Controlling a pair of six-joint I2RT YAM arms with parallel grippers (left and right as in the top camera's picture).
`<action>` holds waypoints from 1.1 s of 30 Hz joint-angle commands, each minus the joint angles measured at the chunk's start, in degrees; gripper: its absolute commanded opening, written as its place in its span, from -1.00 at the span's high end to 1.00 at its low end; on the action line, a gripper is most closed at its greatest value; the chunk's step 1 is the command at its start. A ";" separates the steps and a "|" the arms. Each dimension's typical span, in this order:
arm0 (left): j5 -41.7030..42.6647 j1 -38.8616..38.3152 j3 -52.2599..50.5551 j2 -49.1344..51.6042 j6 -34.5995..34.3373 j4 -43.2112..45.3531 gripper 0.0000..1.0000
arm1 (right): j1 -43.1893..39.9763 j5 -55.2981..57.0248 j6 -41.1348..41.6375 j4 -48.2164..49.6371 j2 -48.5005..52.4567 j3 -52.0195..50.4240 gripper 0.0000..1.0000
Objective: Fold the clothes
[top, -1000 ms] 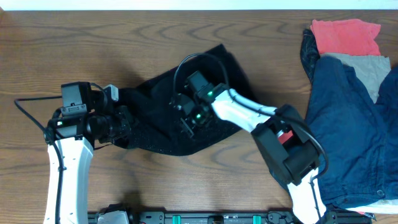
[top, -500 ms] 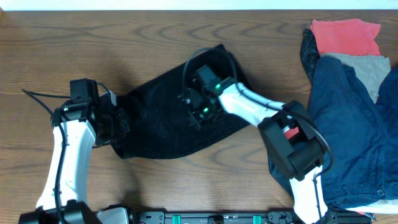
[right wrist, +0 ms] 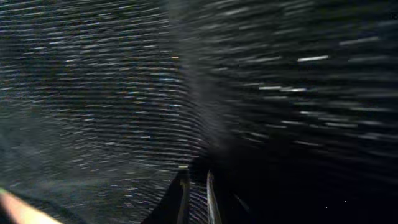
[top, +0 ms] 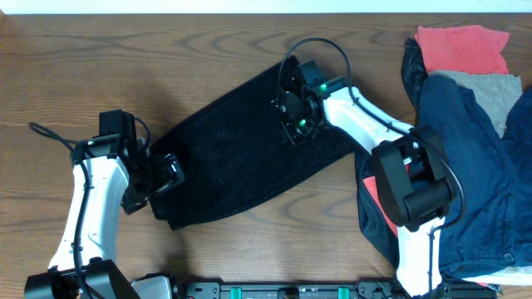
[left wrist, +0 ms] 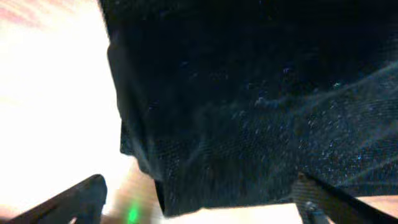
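The clothes [top: 237, 166], a black fuzzy speckled garment, lie stretched in a diagonal band from lower left to upper right on the wooden table. At their lower-left end my left gripper [top: 155, 178] is open; in the left wrist view its fingers [left wrist: 74, 200] stand wide apart, with the garment's hem [left wrist: 236, 186] lying loose between them. My right gripper [top: 293, 123] sits on the upper-right end. In the right wrist view its fingertips [right wrist: 196, 186] are nearly together, pinching a raised crease of the clothes [right wrist: 93, 93]. No buttons show.
A smooth navy garment [top: 465, 166] covers the right side of the table. A red cloth [top: 461, 46] and a grey cloth [top: 486, 87] lie on top of it at the back right. Bare wood [top: 100, 66] lies to the left and behind.
My right gripper has pulled the clothes up and to the right, drawing them out into a longer band. My left gripper has gone from shut on the lower-left corner to open, releasing it.
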 commanded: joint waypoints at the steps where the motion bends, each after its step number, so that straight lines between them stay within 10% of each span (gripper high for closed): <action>1: -1.38 0.20 -0.37 0.11 -3.96 -0.85 -0.96 | -0.17 3.78 -0.90 -0.15 -1.49 0.72 0.78; 23: -5.75 0.20 -10.73 10.12 -6.69 20.24 -0.99 | -0.96 3.82 -0.90 -2.69 -1.49 0.70 0.76; 33: -0.02 0.20 -11.98 18.16 -0.37 28.28 -0.14 | -3.96 8.28 -0.87 -4.55 -1.49 0.72 0.80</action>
